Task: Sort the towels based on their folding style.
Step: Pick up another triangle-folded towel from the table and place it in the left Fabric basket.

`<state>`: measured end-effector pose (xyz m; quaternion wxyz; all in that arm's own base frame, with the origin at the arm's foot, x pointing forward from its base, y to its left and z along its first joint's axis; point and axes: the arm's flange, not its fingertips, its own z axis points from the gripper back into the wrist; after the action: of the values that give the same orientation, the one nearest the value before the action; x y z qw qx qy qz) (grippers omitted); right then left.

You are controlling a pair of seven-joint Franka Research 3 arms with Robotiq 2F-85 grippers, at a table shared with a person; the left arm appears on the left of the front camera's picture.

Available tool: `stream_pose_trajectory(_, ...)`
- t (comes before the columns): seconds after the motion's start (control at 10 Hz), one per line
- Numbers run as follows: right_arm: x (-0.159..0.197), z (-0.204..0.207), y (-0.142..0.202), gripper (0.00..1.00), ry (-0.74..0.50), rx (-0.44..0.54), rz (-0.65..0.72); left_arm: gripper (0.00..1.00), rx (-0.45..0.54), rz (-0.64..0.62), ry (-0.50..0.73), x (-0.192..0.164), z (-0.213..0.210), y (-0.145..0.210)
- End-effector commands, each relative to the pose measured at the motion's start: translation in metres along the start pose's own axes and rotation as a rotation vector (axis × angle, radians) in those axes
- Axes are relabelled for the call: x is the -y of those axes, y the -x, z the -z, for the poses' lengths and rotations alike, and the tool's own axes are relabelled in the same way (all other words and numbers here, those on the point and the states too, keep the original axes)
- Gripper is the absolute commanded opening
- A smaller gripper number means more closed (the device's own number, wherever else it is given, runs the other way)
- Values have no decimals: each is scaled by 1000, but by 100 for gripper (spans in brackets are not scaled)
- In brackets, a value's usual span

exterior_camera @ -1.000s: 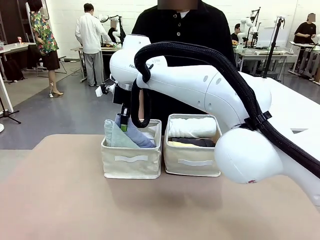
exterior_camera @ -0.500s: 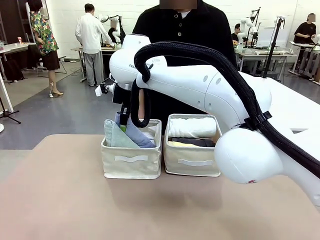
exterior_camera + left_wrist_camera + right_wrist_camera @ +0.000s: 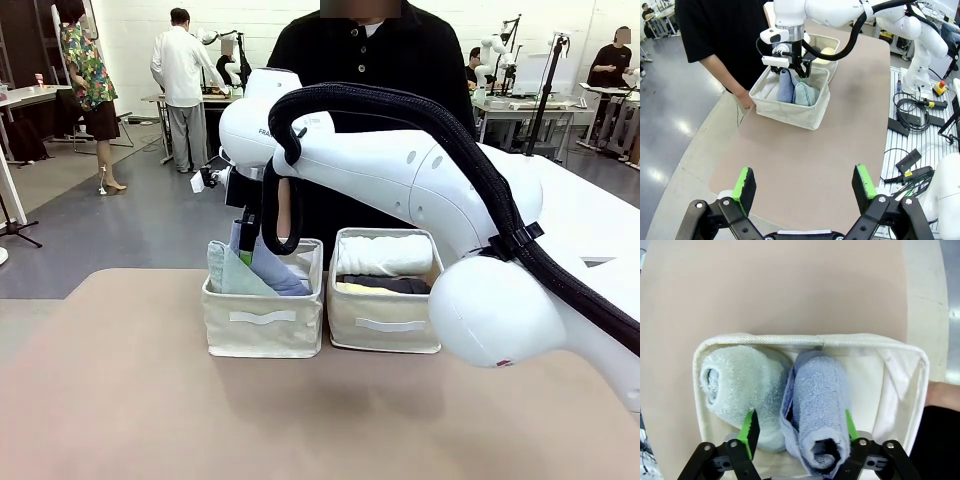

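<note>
My right gripper (image 3: 247,245) hangs over the left cream bin (image 3: 262,325), open, its green pads (image 3: 751,432) standing either side of the periwinkle blue towel (image 3: 817,405), which rests in the bin. The mint green towel (image 3: 740,385) sits beside it in the same bin. The right bin (image 3: 385,325) holds a white rolled towel (image 3: 385,255) on top, with a dark grey one (image 3: 395,285) and a yellow one (image 3: 352,288) under it. My left gripper (image 3: 805,187) is open with nothing in it, well back from both bins above the table's near side.
A person in black stands at the far edge just behind the bins, one hand (image 3: 745,97) next to the left bin's wall. My right arm (image 3: 420,180) spans the table's middle above the bins. Bare tan tabletop (image 3: 200,410) stretches in front of the bins.
The right wrist has shifted very slightly above the left bin, and the blue towel in it stands a little higher. The left arm has not moved.
</note>
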<state>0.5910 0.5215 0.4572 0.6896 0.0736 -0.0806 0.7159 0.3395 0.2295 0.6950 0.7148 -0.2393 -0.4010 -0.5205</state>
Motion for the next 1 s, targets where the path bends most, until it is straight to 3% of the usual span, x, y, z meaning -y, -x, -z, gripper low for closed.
stream_pose_trajectory(0.0, 16, -10, -13, 100, 17, 5, -12, 100, 14, 8, -4, 2, -1, -1)
stream_pose_trajectory(0.9, -5, -43, -23, 100, 106, -40, -12, 100, 14, 8, -4, 2, -1, -1)
